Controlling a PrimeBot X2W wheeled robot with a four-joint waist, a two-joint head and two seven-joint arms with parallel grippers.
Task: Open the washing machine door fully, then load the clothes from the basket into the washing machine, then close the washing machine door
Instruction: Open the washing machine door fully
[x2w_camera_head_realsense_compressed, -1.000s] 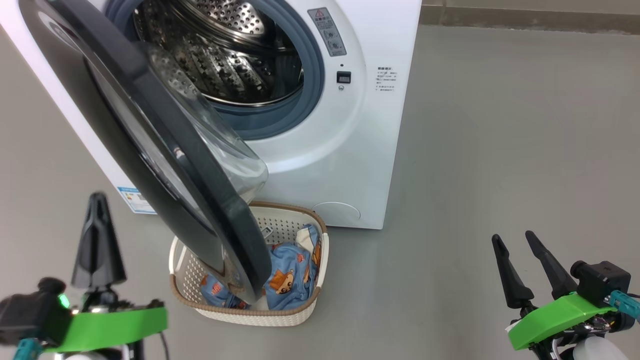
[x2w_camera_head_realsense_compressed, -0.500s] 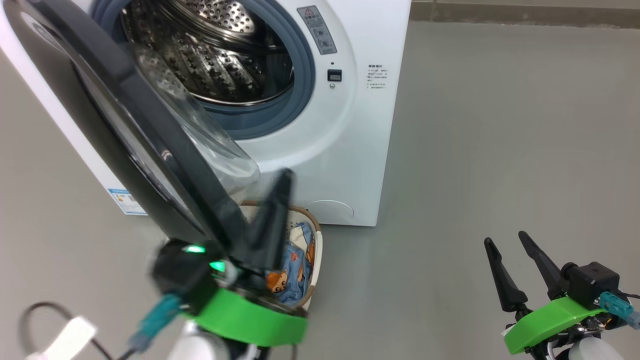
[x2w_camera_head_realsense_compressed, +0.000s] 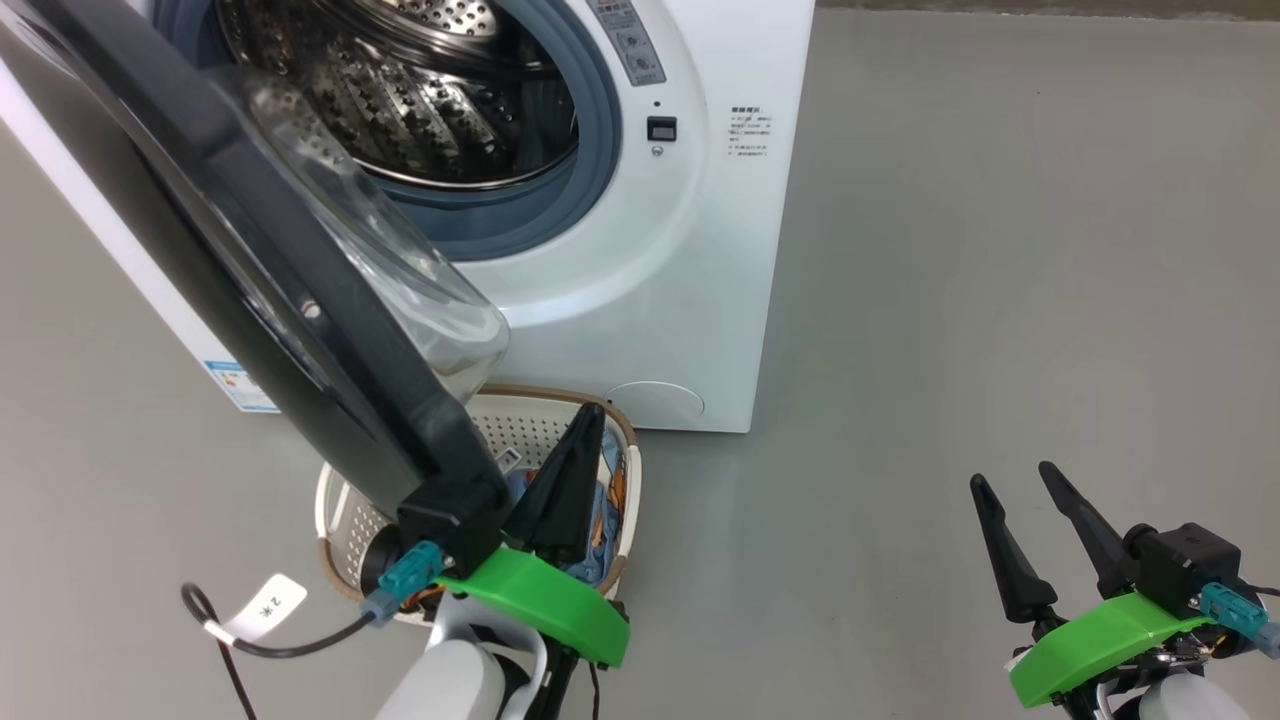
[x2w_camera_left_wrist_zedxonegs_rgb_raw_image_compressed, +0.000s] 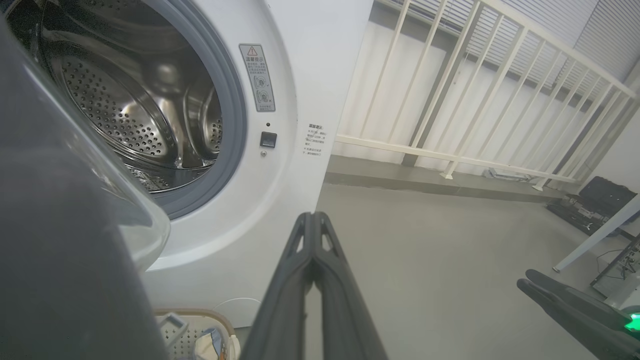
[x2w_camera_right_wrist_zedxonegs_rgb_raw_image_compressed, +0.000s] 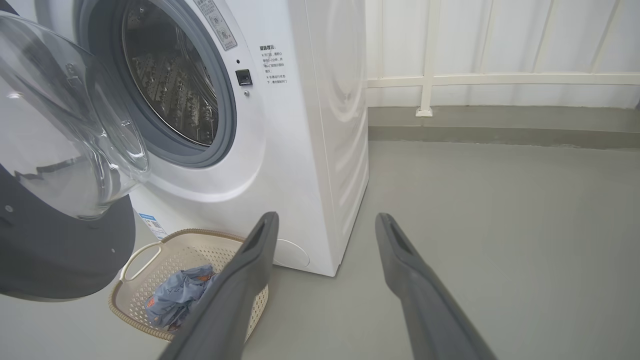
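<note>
The washing machine (x2w_camera_head_realsense_compressed: 690, 260) stands at the top of the head view with its steel drum (x2w_camera_head_realsense_compressed: 430, 90) exposed. The washing machine door (x2w_camera_head_realsense_compressed: 250, 270) hangs partly open, swung out to the left, its glass bowl (x2w_camera_head_realsense_compressed: 410, 280) bulging toward the drum. Below its lower edge sits the basket (x2w_camera_head_realsense_compressed: 632, 470) holding the clothes (x2w_camera_right_wrist_zedxonegs_rgb_raw_image_compressed: 180, 295), blue and crumpled. My left gripper (x2w_camera_head_realsense_compressed: 590, 415) is shut and empty, its fingers pointing up over the basket, just right of the door's lower edge. At the lower right my right gripper (x2w_camera_head_realsense_compressed: 1010, 478) is open and empty above the floor.
Grey floor spreads to the right of the machine. A white railing (x2w_camera_left_wrist_zedxonegs_rgb_raw_image_compressed: 450, 100) runs along the wall behind. A black cable with a white tag (x2w_camera_head_realsense_compressed: 270, 600) hangs from my left wrist camera at the lower left. A white table leg (x2w_camera_left_wrist_zedxonegs_rgb_raw_image_compressed: 595, 235) stands far right.
My left arm has swung from the lower left across to the door's lower edge, over the basket. The camera has shifted a little. The right gripper and the door look unchanged.
</note>
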